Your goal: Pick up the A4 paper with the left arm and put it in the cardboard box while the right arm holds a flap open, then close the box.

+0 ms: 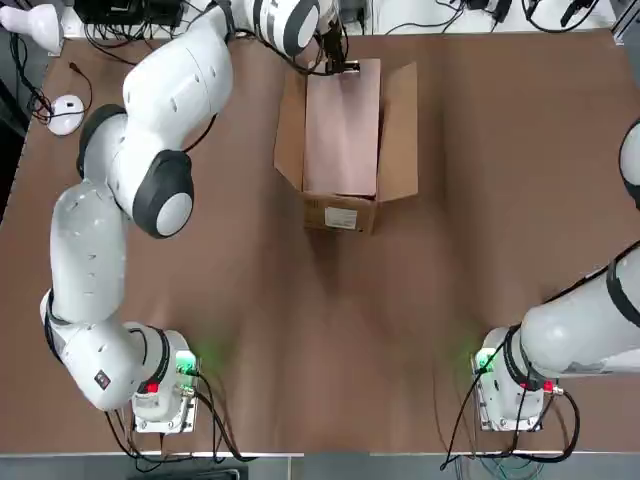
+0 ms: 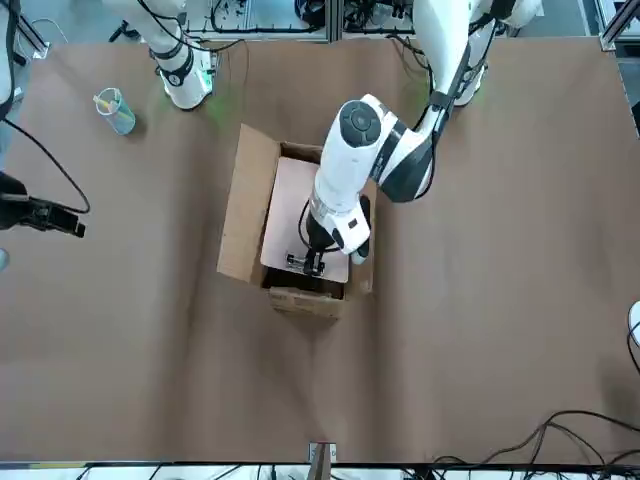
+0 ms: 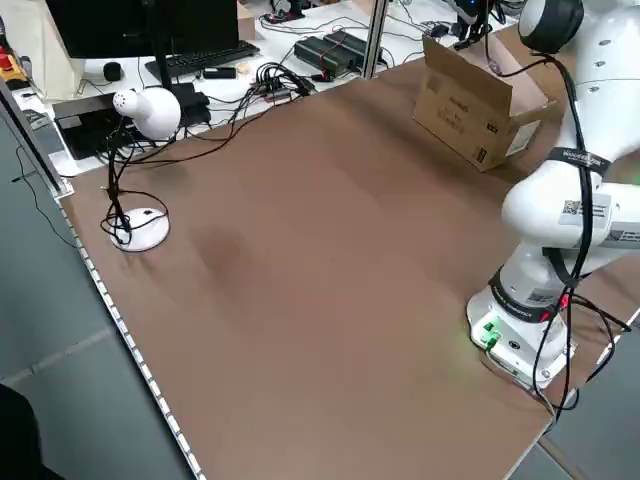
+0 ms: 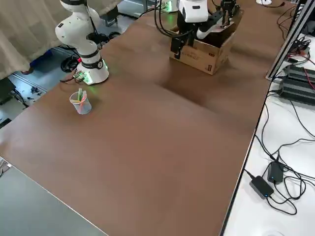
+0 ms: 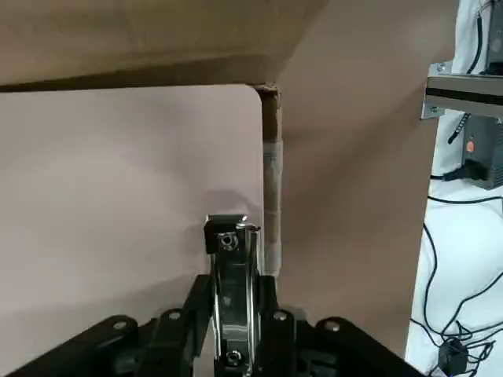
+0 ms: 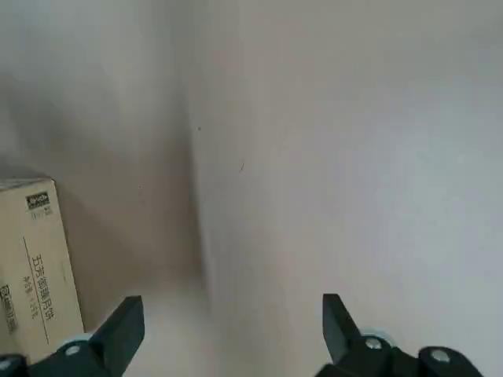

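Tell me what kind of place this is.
Most likely a robotics lab: two white robot arms bolted to a brown table, with cables, a keyboard and electronics on benches alongside.

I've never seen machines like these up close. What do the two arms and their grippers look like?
Both are thick, rounded white arms with dark grey round caps at the joints. The left arm and the right arm each stand on a base lit with green and red lights, with black cables trailing off. The left gripper and the right gripper are black with two fingers each.
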Action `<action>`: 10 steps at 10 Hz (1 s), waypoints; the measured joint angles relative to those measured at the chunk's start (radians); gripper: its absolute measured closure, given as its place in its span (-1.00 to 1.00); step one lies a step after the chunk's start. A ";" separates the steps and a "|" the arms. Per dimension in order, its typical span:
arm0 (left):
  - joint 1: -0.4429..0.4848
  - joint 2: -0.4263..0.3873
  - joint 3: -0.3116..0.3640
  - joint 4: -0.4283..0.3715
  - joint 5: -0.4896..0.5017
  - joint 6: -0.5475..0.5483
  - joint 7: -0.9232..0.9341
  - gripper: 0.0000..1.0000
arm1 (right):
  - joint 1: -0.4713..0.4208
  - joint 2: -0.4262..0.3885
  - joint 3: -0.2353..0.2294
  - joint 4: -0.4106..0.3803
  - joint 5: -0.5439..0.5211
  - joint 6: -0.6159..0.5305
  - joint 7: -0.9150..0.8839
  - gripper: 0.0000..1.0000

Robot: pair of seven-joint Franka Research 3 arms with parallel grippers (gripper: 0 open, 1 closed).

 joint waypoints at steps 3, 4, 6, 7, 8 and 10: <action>-0.004 0.012 0.000 -0.002 0.002 0.000 0.001 0.42 | 0.000 -0.042 0.000 -0.062 0.000 0.011 -0.001 -1.00; -0.010 0.014 0.000 -0.006 0.008 0.000 0.001 0.42 | 0.000 -0.056 0.000 -0.080 0.000 0.021 -0.002 -1.00; -0.024 0.018 0.000 -0.016 0.017 -0.001 0.001 0.42 | 0.002 -0.097 0.002 -0.150 0.000 0.064 -0.004 -1.00; -0.028 0.023 0.000 -0.017 0.017 -0.001 0.001 0.42 | 0.003 -0.111 0.003 -0.172 0.000 0.074 -0.005 -1.00; -0.030 0.030 0.000 -0.017 0.017 -0.001 0.001 0.42 | 0.004 -0.118 0.003 -0.182 0.000 0.077 -0.007 -1.00; -0.030 0.038 0.001 -0.018 0.017 -0.001 0.001 0.42 | 0.004 -0.124 0.003 -0.188 0.000 0.078 -0.015 -1.00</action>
